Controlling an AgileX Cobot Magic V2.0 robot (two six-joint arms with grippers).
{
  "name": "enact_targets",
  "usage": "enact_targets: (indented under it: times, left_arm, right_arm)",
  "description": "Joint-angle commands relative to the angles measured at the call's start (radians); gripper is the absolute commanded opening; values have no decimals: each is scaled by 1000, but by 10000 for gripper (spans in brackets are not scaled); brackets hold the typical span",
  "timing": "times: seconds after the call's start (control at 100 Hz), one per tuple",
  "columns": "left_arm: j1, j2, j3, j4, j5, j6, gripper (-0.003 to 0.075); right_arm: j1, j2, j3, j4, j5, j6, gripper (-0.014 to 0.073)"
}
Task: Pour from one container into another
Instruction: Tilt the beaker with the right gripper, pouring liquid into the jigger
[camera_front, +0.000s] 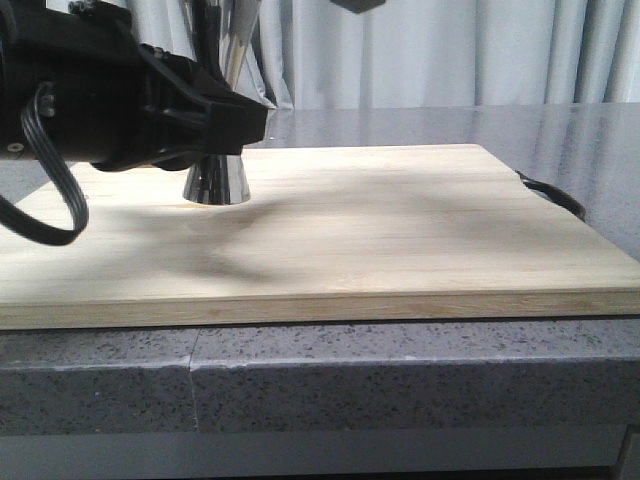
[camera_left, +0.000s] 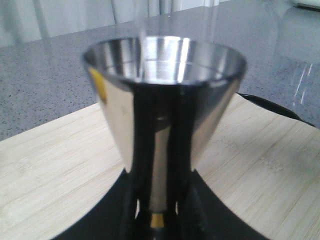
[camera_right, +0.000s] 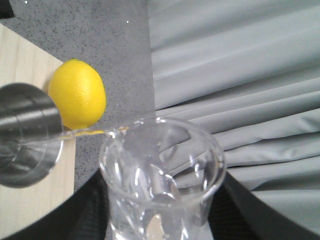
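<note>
The steel jigger (camera_front: 218, 178) stands upright on the wooden board (camera_front: 400, 230), far left. My left gripper (camera_left: 159, 192) is shut on its narrow waist, and its open upper cone (camera_left: 164, 65) fills the left wrist view. In the front view the black left gripper (camera_front: 228, 128) wraps the jigger's middle. My right gripper (camera_right: 162, 205) is shut on the clear glass beaker (camera_right: 162, 170), which is held tilted above the board's edge. A thin stream runs from the beaker's lip to the jigger's mouth (camera_right: 25, 145). The beaker is out of the front view.
A yellow lemon (camera_right: 77, 95) lies on the board just behind the jigger. The board has a black handle (camera_front: 555, 195) at its right end. Grey curtains hang behind. A dark bit of the right arm (camera_front: 358, 4) shows at the top edge.
</note>
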Motion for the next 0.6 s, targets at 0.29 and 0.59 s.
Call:
enact_targets:
  times: [0.29,0.59]
  left_arm:
    - [-9,-36,-23,-2,-84,-13,-19]
    - [-9,-36,-23,-2,-84,-13,-19]
  right_arm:
    - [-6,-38,-43,-49,-46,-4,290]
    - [-6,-38,-43,-127,-41,-4,290]
